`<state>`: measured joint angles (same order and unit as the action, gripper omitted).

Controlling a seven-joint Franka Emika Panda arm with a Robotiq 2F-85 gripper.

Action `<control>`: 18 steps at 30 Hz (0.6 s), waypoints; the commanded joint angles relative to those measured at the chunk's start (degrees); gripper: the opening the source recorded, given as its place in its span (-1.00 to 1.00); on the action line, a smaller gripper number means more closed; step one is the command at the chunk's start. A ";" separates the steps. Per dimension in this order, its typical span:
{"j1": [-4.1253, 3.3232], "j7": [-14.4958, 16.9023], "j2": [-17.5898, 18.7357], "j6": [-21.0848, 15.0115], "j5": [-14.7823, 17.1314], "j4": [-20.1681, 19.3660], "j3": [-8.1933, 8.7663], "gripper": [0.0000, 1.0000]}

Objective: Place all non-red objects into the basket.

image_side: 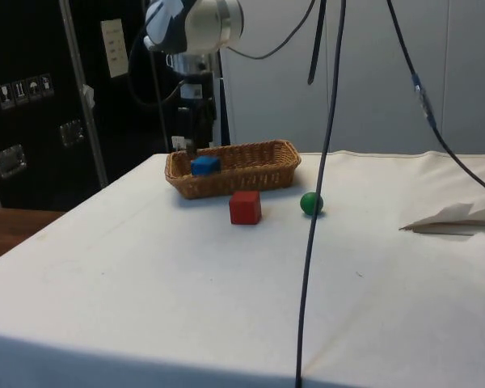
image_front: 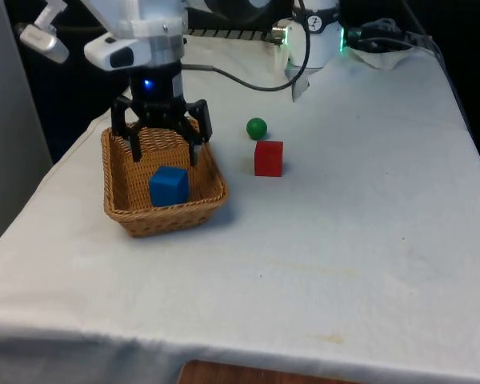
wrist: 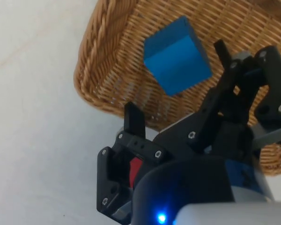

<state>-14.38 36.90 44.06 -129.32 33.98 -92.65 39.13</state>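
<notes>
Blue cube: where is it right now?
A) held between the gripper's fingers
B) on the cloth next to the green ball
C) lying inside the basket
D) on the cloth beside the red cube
C. The blue cube lies inside the wicker basket, free of the open gripper above it; the red cube and green ball sit outside on the cloth.

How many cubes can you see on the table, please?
2. The blue cube lies inside the basket, below the open fingers. The red cube stands on the cloth beside the basket, next to the green ball. None seems hidden.
</notes>
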 commanded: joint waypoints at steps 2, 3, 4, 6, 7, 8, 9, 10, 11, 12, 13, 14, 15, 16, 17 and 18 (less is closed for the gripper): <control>-0.69 -0.57 -0.86 0.17 -0.86 -0.92 0.80 1.00; -0.23 -0.11 -0.57 0.00 -0.34 -0.52 0.29 1.00; -0.74 -0.57 -1.15 0.23 -1.03 -1.09 0.97 1.00; -0.92 -0.63 -1.72 0.52 -1.26 -1.43 1.38 1.00; -1.03 -0.63 -1.95 0.63 -1.43 -1.60 1.60 1.00; -1.26 -0.63 -2.35 1.03 -1.55 -1.83 2.06 1.00; -1.32 -0.63 -2.52 1.20 -1.66 -1.95 2.29 1.00; -1.43 -0.63 -2.69 1.38 -1.78 -2.12 2.52 1.00; -0.97 -0.17 -2.41 1.38 -1.20 -1.60 2.01 1.00; -1.55 -0.63 -2.81 1.49 -1.89 -2.23 2.69 1.00; -1.55 -0.63 -3.04 1.66 -2.06 -2.41 2.86 1.00; -1.72 -0.69 -3.50 1.95 -2.41 -2.75 3.21 1.00; -1.78 -0.69 -3.61 2.06 -2.52 -2.86 3.38 1.00; -1.83 -0.69 -3.84 2.29 -2.58 -2.98 3.55 1.00; -1.89 -0.69 -4.01 2.58 -2.64 -3.09 3.78 1.00; -1.95 -0.69 -4.13 2.81 -2.69 -3.21 4.01 1.00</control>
<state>-15.87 36.61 40.39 -126.85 31.91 -95.28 42.57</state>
